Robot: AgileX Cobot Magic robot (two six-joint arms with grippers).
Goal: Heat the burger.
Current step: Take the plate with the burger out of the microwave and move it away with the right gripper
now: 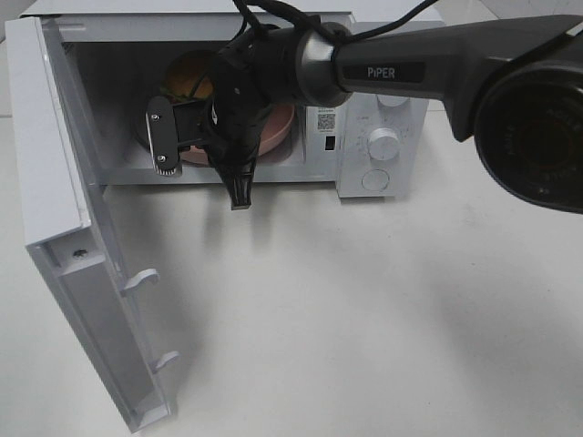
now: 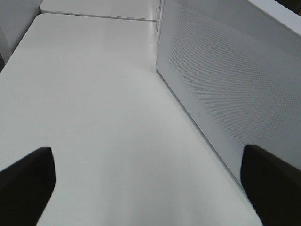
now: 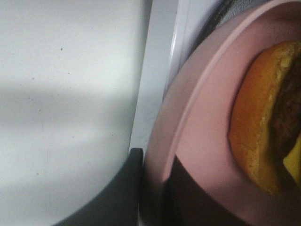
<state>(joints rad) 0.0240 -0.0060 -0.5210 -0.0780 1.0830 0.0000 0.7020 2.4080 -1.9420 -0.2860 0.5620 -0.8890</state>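
The right arm (image 1: 383,68) reads "PiPER" in white letters; a small QR label (image 1: 326,119) sits on the microwave (image 1: 383,146) front beside the dials, too small to read. The burger (image 3: 263,141) stands upright on a pink plate (image 3: 207,136) inside the microwave cavity, its stack running vertically, bun top (image 1: 187,80) towards the back wall. The right gripper (image 3: 153,188) is clamped on the plate rim nearest the open doorway, one finger above and one below. The left gripper (image 2: 150,188) hangs with fingers (image 2: 28,183) spread wide, empty, above the table (image 2: 94,117) beside the open door (image 2: 225,89).
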